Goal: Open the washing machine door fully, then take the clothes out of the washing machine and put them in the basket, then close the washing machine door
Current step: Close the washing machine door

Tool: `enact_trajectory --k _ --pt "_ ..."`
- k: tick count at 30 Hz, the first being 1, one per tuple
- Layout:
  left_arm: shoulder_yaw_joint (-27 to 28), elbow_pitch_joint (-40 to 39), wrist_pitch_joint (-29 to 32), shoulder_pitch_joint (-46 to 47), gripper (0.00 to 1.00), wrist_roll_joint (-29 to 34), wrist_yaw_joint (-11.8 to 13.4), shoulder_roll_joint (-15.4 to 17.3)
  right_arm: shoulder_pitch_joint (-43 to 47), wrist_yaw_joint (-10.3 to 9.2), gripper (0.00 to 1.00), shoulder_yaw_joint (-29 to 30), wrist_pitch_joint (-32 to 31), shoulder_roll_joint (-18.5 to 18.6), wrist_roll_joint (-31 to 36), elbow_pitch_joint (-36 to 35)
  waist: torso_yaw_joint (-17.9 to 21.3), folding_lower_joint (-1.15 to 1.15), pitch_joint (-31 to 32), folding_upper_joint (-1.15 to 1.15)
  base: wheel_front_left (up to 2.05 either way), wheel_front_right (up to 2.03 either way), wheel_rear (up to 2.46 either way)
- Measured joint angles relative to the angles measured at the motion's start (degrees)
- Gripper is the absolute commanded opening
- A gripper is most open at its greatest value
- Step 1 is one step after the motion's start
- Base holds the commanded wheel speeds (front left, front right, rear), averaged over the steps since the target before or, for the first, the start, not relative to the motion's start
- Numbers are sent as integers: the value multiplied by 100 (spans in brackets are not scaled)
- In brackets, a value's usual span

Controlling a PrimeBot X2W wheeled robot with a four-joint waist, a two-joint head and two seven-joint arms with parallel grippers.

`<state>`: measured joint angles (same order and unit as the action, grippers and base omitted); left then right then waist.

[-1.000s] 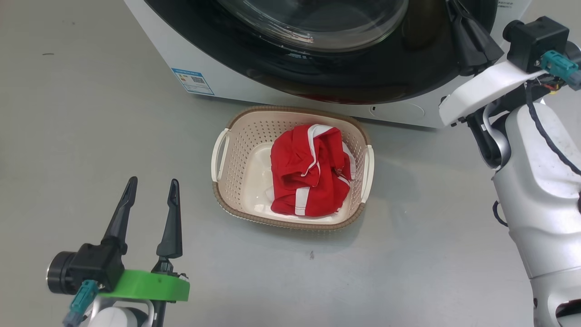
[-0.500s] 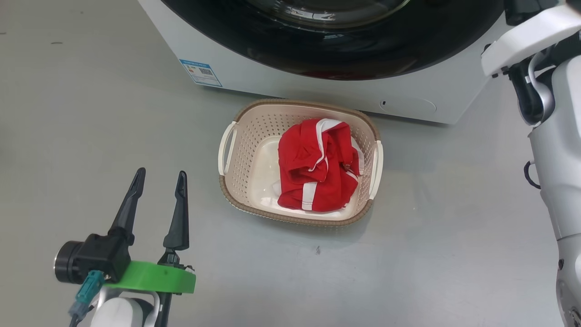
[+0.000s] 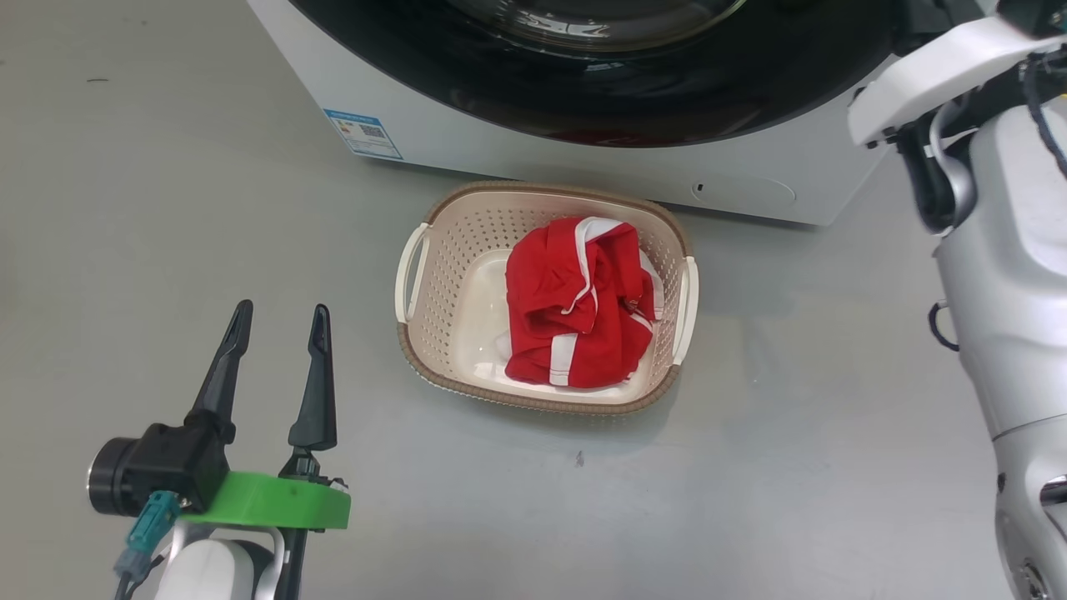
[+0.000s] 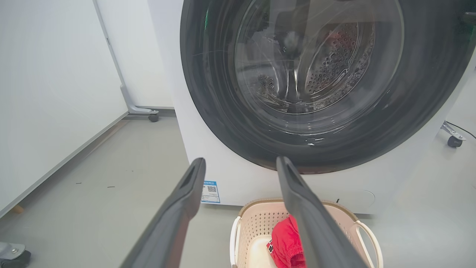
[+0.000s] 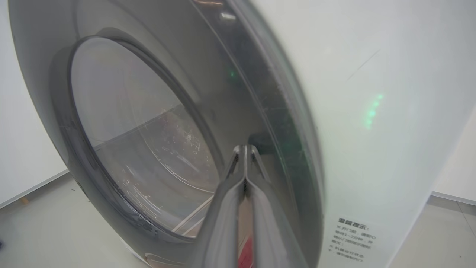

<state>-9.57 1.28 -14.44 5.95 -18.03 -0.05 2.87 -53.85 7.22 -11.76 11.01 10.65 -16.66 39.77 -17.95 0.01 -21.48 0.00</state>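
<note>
The glossy black washing machine door (image 3: 600,100) lies against the white washing machine (image 3: 467,142). Through its glass (image 4: 323,85) I see the steel drum. The cream basket (image 3: 433,275) stands on the floor just before the machine, with the red, white-striped clothes (image 3: 575,308) bunched in its right half. My left gripper (image 3: 280,308) hovers open and empty at the lower left, left of the basket. In the right wrist view my right gripper (image 5: 244,147) is shut, its tips by the door (image 5: 148,130) near its rim. My pale right arm (image 3: 1000,250) rises at the right edge.
A blue label sticker (image 3: 363,133) marks the machine's lower left corner and a round flap (image 3: 742,190) its lower right. A white panel on a caster (image 4: 153,117) stands left of the machine; another caster (image 4: 453,140) is at its right. Grey floor surrounds the basket.
The head camera has shifted, so the machine fills less of the picture's top. My right fingertips, seen a second ago at the door's right edge, now lie outside the picture.
</note>
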Motion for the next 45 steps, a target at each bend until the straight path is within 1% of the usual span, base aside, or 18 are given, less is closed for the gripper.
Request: enact_trajectory --k 7,16,17,18,19,20,22,28,36,39,40,45 --pt "22 5 0 1 100 44 -1 -1 164 -7 0 -252 193 -315 -105 34 158 0 83 0 0 0 0" --pt "64 36 0 -2 100 151 -35 -1 954 -7 0 -371 316 -411 -141 -197 423 0 269 0 0 0 0" --pt "60 48 0 -2 100 156 -55 -1 1048 -5 10 -366 347 -424 -148 -231 455 0 292 0 0 0 0" --pt "64 55 0 -3 100 156 -59 -1 1155 -5 42 -358 349 -439 -155 -257 488 0 318 0 0 0 0" --pt "76 60 0 -7 100 156 -58 -1 1269 -5 82 -342 349 -459 -176 -288 522 0 343 0 0 0 0" --pt "93 66 0 -9 100 156 -59 0 1385 -5 100 -341 349 -477 -198 -318 557 0 367 0 0 0 0" --pt "122 83 0 -11 100 157 -59 3 1622 -5 100 -339 349 -508 -197 -396 632 0 415 0 0 0 0" --pt "160 169 0 -73 100 193 -85 10 2208 -36 100 -110 349 -563 -198 -928 841 0 602 0 0 0 0" --pt "166 294 0 -332 100 201 -85 54 3226 -235 100 76 348 -658 -197 -1380 1111 0 896 0 0 0 0" --pt "168 338 0 -415 100 202 -85 54 3516 -245 100 100 348 -687 -193 -1538 1206 0 1013 0 0 0 0" --pt "164 358 0 -444 100 207 -85 54 3618 -281 100 120 348 -697 -193 -1593 1236 0 1054 0 0 0 0" --pt "157 399 0 -640 100 244 -85 54 4044 -327 100 125 349 -714 -179 -1884 1370 0 1261 0 0 0 0"
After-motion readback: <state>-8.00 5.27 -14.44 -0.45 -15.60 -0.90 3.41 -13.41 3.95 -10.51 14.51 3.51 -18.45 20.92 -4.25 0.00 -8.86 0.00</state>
